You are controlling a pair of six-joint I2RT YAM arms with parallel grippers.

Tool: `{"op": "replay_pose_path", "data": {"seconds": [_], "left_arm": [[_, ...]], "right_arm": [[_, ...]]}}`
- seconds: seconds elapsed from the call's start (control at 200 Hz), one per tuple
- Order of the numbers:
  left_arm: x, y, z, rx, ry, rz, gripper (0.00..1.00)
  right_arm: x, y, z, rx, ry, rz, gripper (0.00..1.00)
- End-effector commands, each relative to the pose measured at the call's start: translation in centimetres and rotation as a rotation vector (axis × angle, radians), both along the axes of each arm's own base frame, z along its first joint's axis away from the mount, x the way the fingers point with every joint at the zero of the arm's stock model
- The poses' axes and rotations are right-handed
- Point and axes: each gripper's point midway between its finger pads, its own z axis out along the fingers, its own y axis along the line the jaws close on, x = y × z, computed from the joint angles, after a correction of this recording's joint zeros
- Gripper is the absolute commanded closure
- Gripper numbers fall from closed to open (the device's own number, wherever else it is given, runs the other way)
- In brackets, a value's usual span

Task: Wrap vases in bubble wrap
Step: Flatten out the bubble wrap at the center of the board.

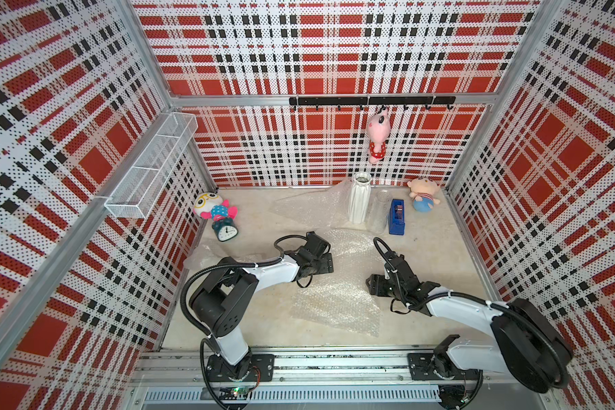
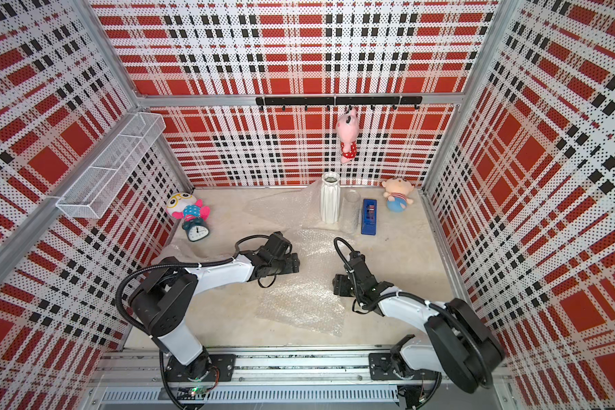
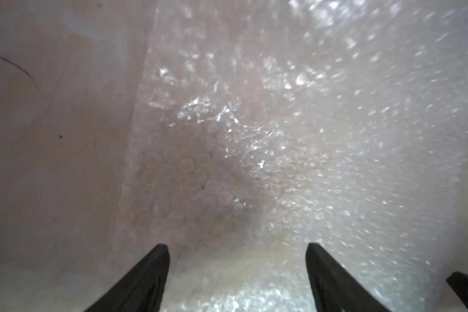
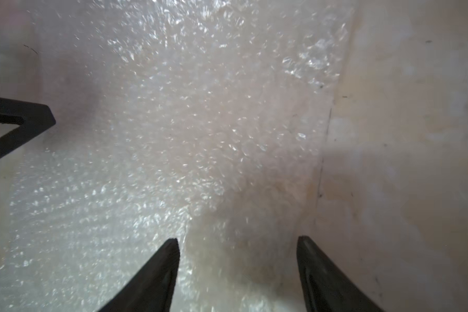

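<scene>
Tabletop [image 1: 437,259]: pale and matt with faint stains, flat and hard.
Wrap [image 1: 338,294]: clear plastic film covered in small bubbles, crinkled and glinting. The middle sheet lies flat on the tabletop between the two arms.
Other sheets: the back sheet [image 1: 306,207] is rumpled beside the white vase, and the left sheet [image 1: 210,257] is bunched near the left arm.
Wrap handling: probably very light, limp and springy. It will likely slide on the tabletop and not hold a fold. Best pinched at an edge or corner, with one finger worked under the film.
White vase [image 1: 360,198]: tall, ribbed ceramic with a narrow neck, upright at the back by the back sheet.
White vase handling: probably rigid, breakable and easily tipped. The ribs should give some purchase, so take it around the mid body.
Glass vase [image 1: 380,213]: clear, smooth cylinder, upright between the white vase and the blue dispenser [image 1: 396,217].
Glass vase handling: probably slippery and fragile. Hold it low around the wall.
Third vase: none visible.
Left tool [image 3: 235,247]: fingers wide apart and empty, low over the middle sheet's near edge.
Right tool [image 4: 237,240]: fingers wide apart and empty, low over the opposite edge of the same sheet.
</scene>
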Motion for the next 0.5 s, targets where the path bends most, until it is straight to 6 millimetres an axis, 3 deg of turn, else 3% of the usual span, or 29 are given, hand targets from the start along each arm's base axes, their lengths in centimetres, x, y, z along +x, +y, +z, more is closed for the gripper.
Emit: {"op": "replay_pose_path", "data": {"seconds": [0.0,0.15,0.341,0.426,0.496], "left_arm": [[0.3,-0.3,-0.8,-0.053,-0.016,0.016,0.19],[-2.2,3.4,-2.4,-0.056,0.024,0.131,0.20],[-5.6,5.6,-0.5,-0.073,-0.015,0.205,0.18],[-5.1,6.7,1.0,-0.146,-0.062,0.233,0.17],[-3.2,7.6,2.5,-0.203,-0.097,0.253,0.17]], "right_arm": [[2.5,1.7,1.1,0.025,-0.051,0.019,0.32],[3.9,2.7,0.0,-0.005,-0.036,0.055,0.36],[5.0,3.9,-0.3,-0.020,-0.045,0.102,0.37],[5.3,4.4,0.0,-0.023,-0.053,0.128,0.36],[5.7,4.6,0.7,-0.023,-0.072,0.134,0.36]]}}
